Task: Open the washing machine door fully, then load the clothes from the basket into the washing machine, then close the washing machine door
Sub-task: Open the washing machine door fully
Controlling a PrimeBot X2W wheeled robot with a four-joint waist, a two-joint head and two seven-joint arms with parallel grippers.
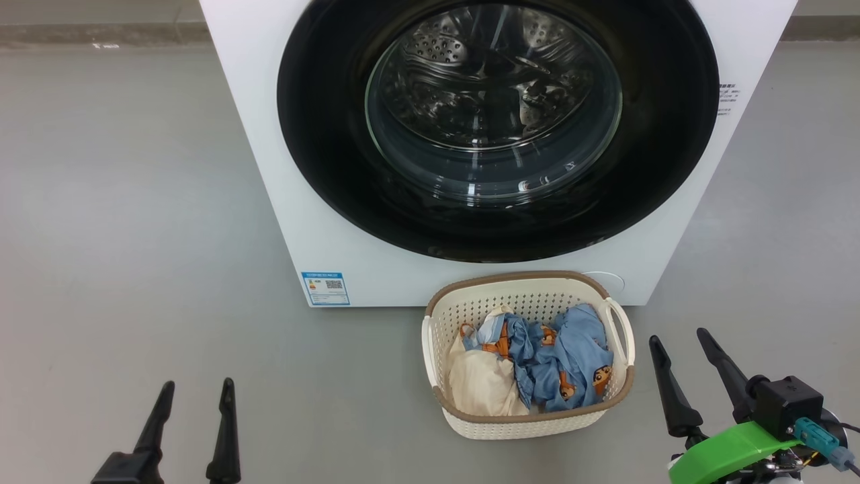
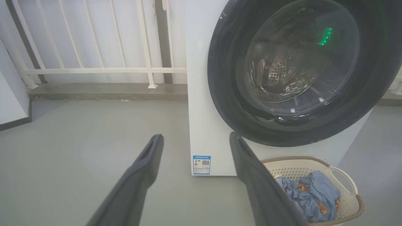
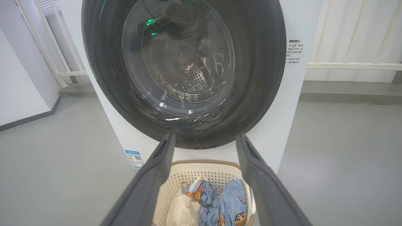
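Right end effector gapes beside basket holding clothes.

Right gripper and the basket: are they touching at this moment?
Apart. The head view shows a strip of grey floor between the open right gripper and the basket.

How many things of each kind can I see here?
washing machine: 1
basket: 1
blue label sticker: 1
cream-white cloth: 1
tangle of blue printed garments: 1
grippers: 2, left gripper, right gripper
Total: 7
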